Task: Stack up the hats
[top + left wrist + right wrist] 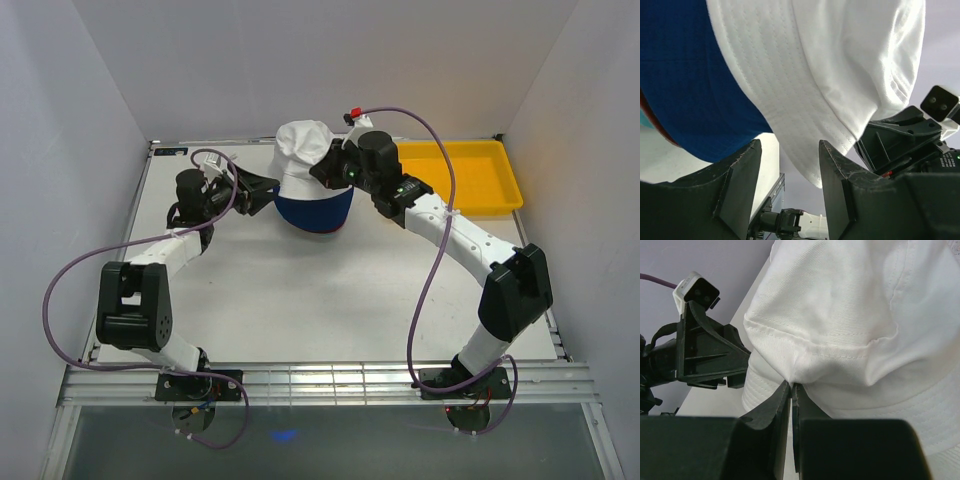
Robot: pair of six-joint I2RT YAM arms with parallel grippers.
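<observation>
Top external: soft white fabric bucket hat [303,150], sitting crooked atop a navy blue fabric bucket hat [316,213], rear centre of the pale table [300,300].

Right gripper [791,386]: fingers together, pinching a fold of white cloth at the crown seam.

Left gripper [790,143]: fingers apart beside the white brim, holding nothing.

Handling: probably best to draw the brim down evenly over the navy hat before letting go.
</observation>
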